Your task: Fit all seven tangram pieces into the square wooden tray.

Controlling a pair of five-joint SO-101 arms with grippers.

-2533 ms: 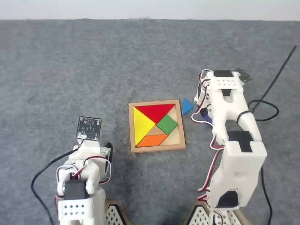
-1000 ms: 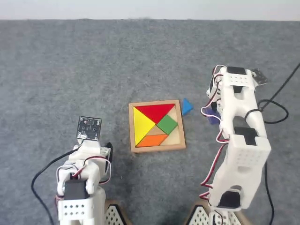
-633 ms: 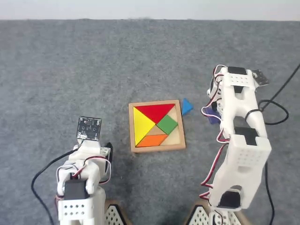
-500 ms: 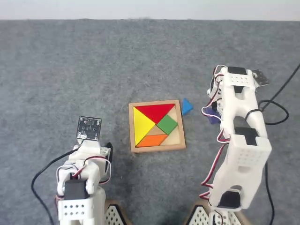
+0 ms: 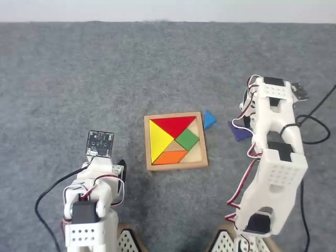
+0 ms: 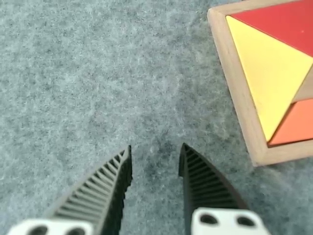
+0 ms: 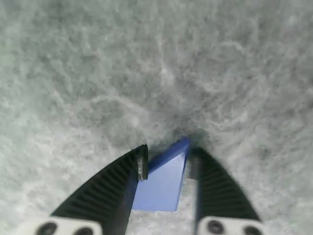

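While the right tool point(image 7: 168, 160) clamps the blue piece point(image 7: 161, 188), left tool point(image 6: 155, 152) gapes narrowly.

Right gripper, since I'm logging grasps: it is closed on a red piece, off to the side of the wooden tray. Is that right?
Not quite: the piece is blue, not red. The right wrist view shows the right gripper closed on a blue piece, and the high view places it off to the side of the wooden tray.

Left pincer point(image 6: 155, 148) parted, arm folded back; right pincer point(image 7: 168, 151), arm outstretched, clamps a blue piece point(image 7: 163, 185).
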